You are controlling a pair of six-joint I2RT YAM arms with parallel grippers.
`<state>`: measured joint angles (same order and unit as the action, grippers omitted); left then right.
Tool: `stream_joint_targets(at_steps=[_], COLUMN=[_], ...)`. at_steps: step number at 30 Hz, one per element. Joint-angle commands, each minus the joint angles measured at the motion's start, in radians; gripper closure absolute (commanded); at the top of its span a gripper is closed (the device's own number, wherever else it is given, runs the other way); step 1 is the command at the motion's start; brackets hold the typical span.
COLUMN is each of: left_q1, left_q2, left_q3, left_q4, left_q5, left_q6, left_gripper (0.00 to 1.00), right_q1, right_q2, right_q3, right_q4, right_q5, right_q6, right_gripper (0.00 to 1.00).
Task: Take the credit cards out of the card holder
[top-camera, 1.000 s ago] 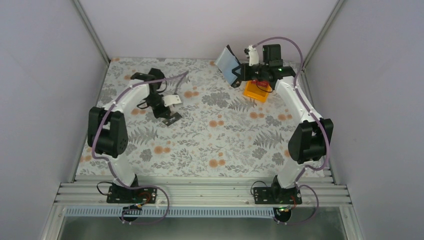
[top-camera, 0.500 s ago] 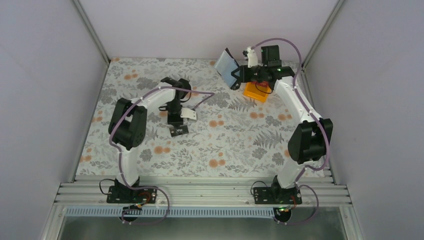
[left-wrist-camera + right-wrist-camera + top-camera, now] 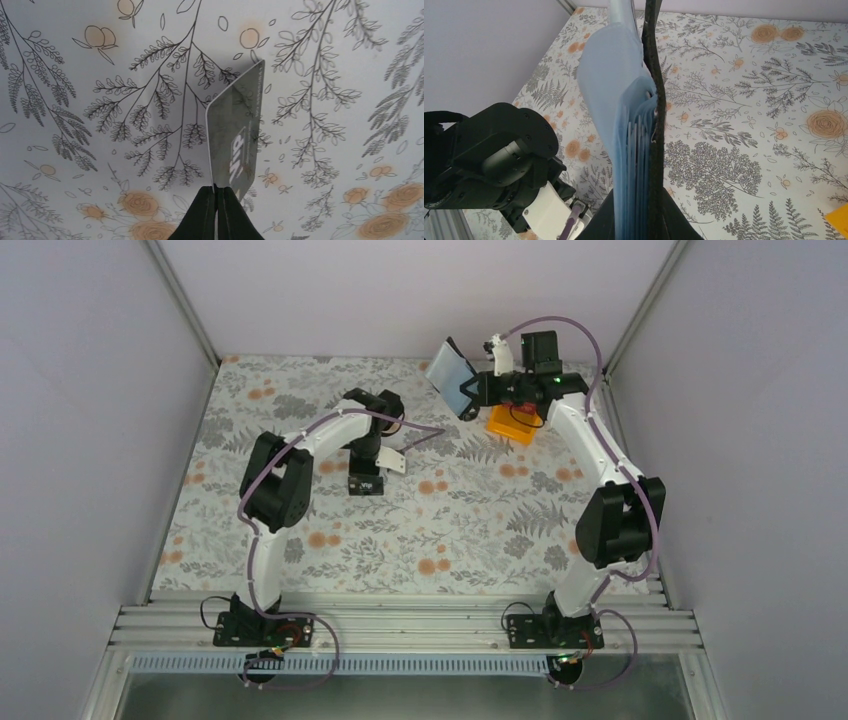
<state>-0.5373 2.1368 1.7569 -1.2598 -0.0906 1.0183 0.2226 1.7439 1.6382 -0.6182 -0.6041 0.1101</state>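
Mid-extraction: the left pincer [image 3: 216, 200], pressed together on a long edge of a black card [image 3: 235, 145] with white marks, holds it free above the flowered table [image 3: 480, 520], near the centre of the overhead view. Gripped by that one edge, the card has nearly its whole face clear of the fingers, which would suit laying it down flat. In the left wrist view its long axis runs up the frame past the fingertips at bottom centre, and the free long edge points away from the pincer. The card stands tilted, not flat to the table.

At upper right of the overhead view, the right pincer [image 3: 472, 392] is clamped on the card holder [image 3: 452, 370] and lifts it clear of the table, just beside the orange bin [image 3: 508, 424]. In the right wrist view the holder stands on edge, its long axis running up the frame. The black cover sits to the right, and the bluish clear sleeves [image 3: 609, 110] fan open to the left, facing the other arm, probably to keep the pockets reachable. Whether any cards remain in the sleeves cannot be told.
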Motion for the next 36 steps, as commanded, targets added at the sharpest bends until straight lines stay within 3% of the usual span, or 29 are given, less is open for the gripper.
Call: stream_joint_targets(at_steps=[1,6,10,15,18,20,23,25,26,28,31,36], left_q1=[-0.012,-0.014,-0.013,0.012,0.054,0.104,0.205,0.266,0.296,0.35,0.371,0.372], left_q2=[0.051,0.054,0.047,0.023,-0.053,-0.142,-0.281,-0.371,-0.415,-0.484,-0.56,-0.632], left_q3=[0.034,0.084,0.13,0.317,0.417,0.429,0.368,0.282,0.223,0.098,-0.096,-0.264], left_q4=[0.031,0.057,0.1,0.016,-0.041,-0.029,0.033,0.105,0.155,0.26,0.387,0.415], left_q5=[-0.078,-0.077,-0.089,0.012,0.168,0.315,0.571,0.712,0.77,0.877,0.908,0.983], left_q6=[0.023,0.025,0.034,-0.004,-0.017,-0.028,-0.079,-0.142,-0.186,-0.292,-0.409,-0.392], left_gripper=[0.92,0.72,0.5,0.48,0.45,0.38,0.21,0.03,0.0,0.0,0.0,0.0], right_q1=[0.009,0.009,0.011,0.013,0.013,0.02,0.064,0.118,0.144,0.195,0.263,0.358], right_q2=[-0.013,-0.012,-0.001,-0.001,-0.007,-0.015,-0.019,-0.012,-0.009,-0.008,-0.002,0.028], right_q3=[0.01,0.005,0.009,0.013,0.023,0.021,0.023,0.035,0.04,0.042,0.044,0.083], right_q4=[0.017,0.02,0.02,0.007,-0.002,0.002,-0.001,-0.022,-0.032,-0.037,-0.029,-0.059], right_q5=[-0.033,-0.038,-0.064,-0.015,0.011,0.005,-0.022,-0.058,-0.086,-0.14,-0.212,-0.253], right_q6=[-0.018,-0.021,-0.024,-0.024,-0.026,-0.034,-0.089,-0.141,-0.169,-0.214,-0.253,-0.309], right_gripper=[0.96,0.96,0.96,0.96,0.96,0.96,0.96,0.96,0.96,0.96,0.96,0.94])
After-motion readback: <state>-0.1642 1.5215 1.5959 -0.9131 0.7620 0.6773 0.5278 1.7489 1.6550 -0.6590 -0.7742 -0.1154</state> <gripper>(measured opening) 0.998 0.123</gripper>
